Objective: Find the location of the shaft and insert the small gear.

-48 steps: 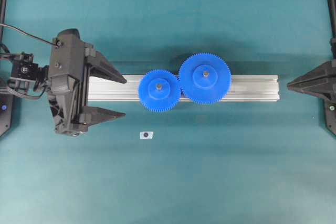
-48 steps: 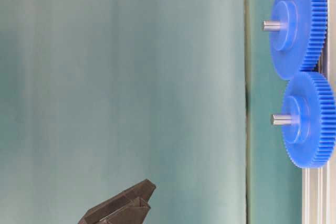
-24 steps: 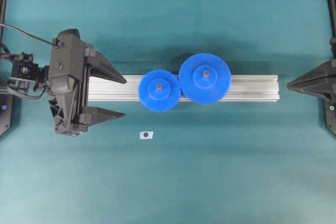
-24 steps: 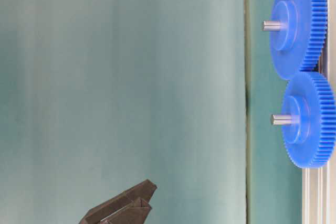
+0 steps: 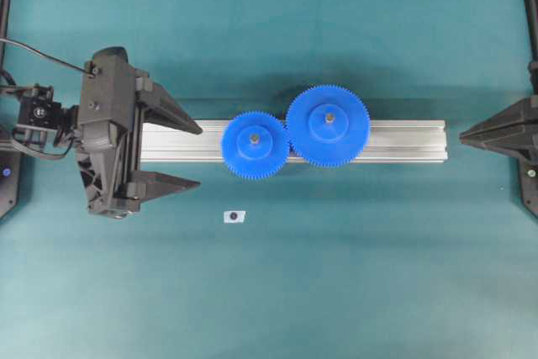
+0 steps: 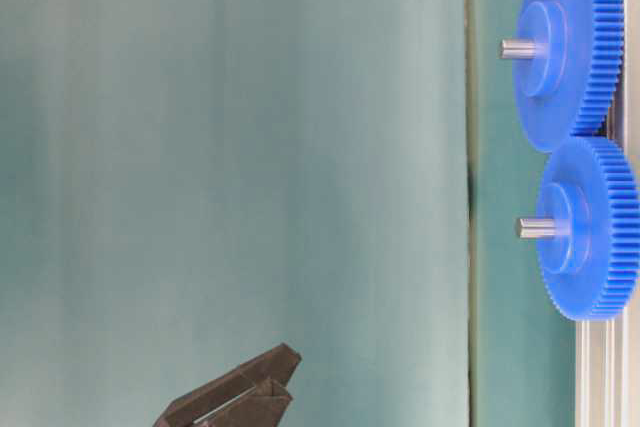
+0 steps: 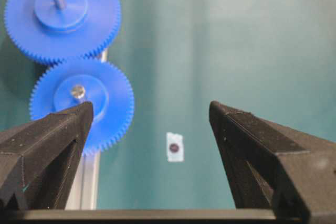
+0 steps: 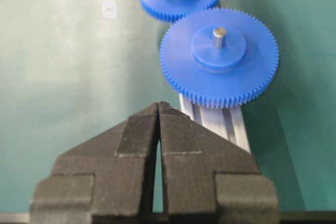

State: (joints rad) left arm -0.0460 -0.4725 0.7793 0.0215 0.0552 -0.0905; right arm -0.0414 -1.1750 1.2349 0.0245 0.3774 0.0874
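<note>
Two bright blue toothed plastic gears sit on a long silvery aluminium rail [image 5: 403,140] that lies across the middle of the teal-covered bench [image 5: 336,283]. The small gear [image 5: 255,145] is at nine o'clock from the larger blue gear [image 5: 328,125], and their teeth meet. Each gear has one grey metal pin through its hub; the shaft [image 5: 254,136] carrying the small gear stands up clear of the hub, as the table-level view shows.

One small white tag with a dark dot [image 5: 234,216] lies alone on the cloth at about seven o'clock from the small gear, well apart from the rail.

The left tool [image 5: 189,155] has its two black fingers spread wide and holds nothing, with one fingertip over the rail's left end and the other over bare cloth. The right tool [image 5: 464,134] has its fingers pressed together, empty, just off the rail's right end.

Broad bare cloth runs above and below the rail out to the bench's edges.
</note>
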